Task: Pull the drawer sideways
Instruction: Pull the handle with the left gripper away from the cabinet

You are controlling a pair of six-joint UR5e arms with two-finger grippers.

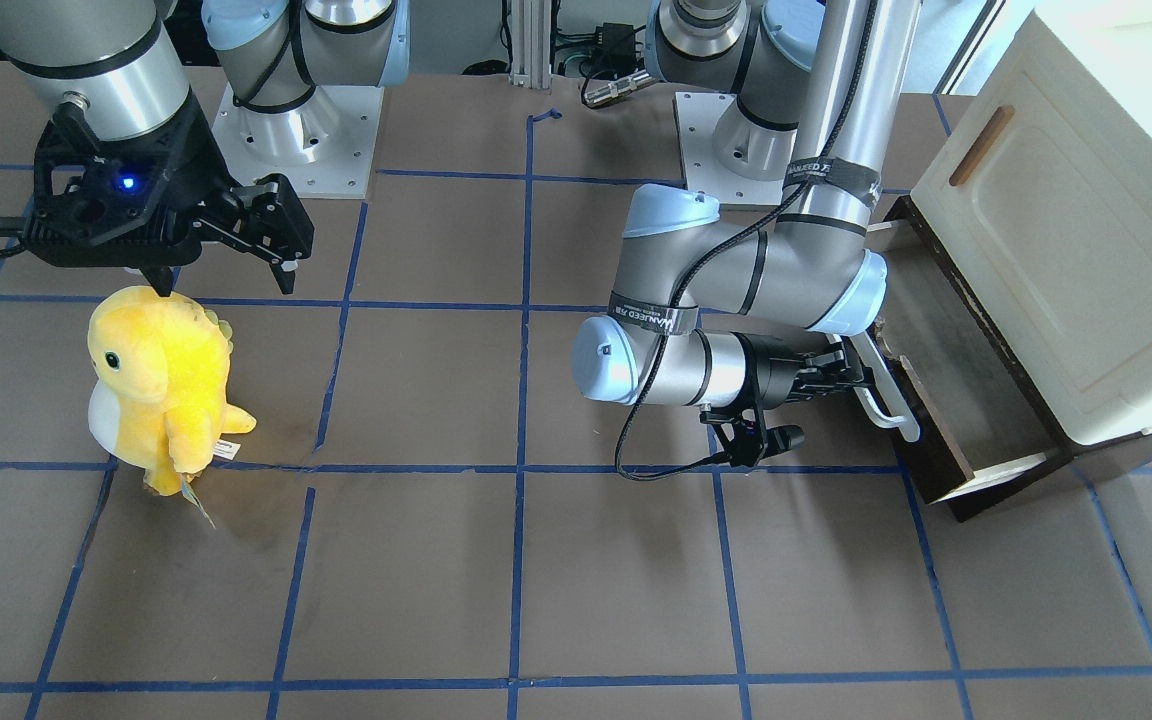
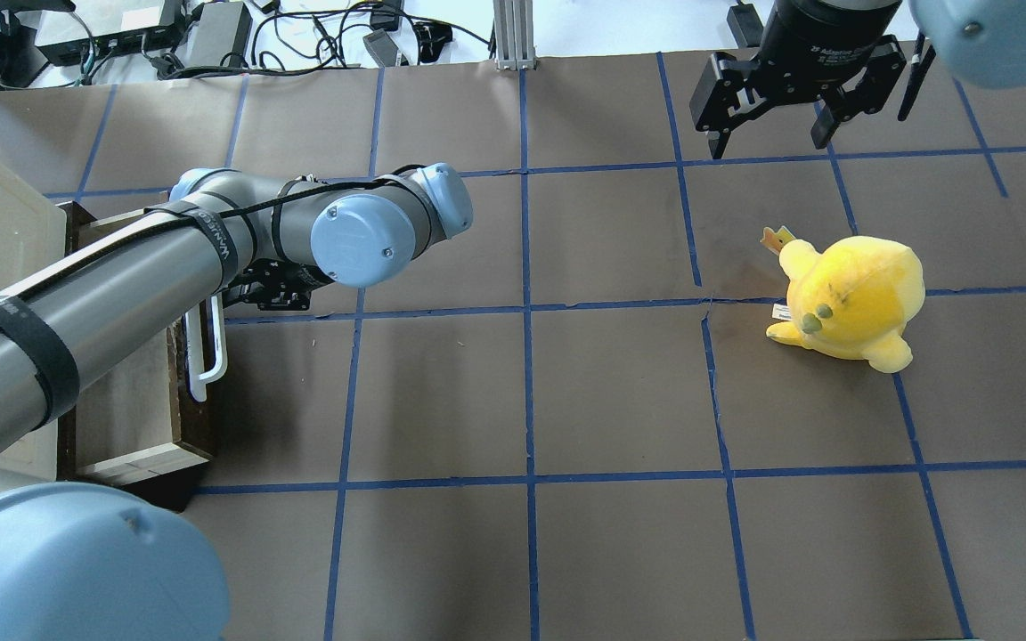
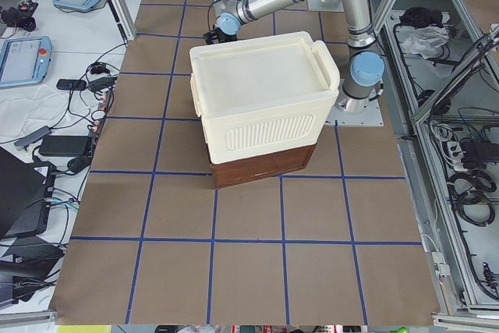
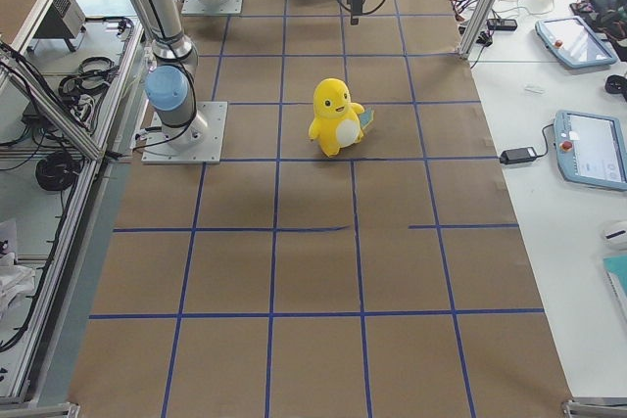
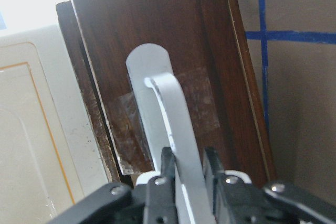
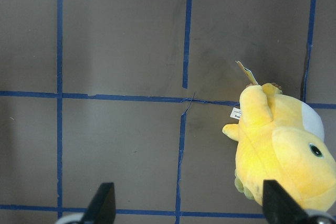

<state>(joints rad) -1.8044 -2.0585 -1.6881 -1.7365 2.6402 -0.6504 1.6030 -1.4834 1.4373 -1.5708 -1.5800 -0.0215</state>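
Left wrist-mounted view — left pincer (image 5: 186,163) pinched on the white bar handle (image 5: 167,108); drawer (image 1: 948,395) partly out beneath the cream cabinet (image 1: 1066,260) on the counter (image 1: 536,560); step: mid-pull, by judgement; next — left pincer opens and lets go of the handle; exposed drawer floor shows nothing; right pincer (image 6: 191,205) spread above the yellow plush (image 6: 283,150).

Wide, shallow drawer (image 1: 936,432) with dark brown wooden front, long white bar handle (image 1: 888,400), pale wood sides and greyish floor, partly drawn out beneath the cream cabinet (image 1: 1066,250) on the tabletop (image 1: 616,570).
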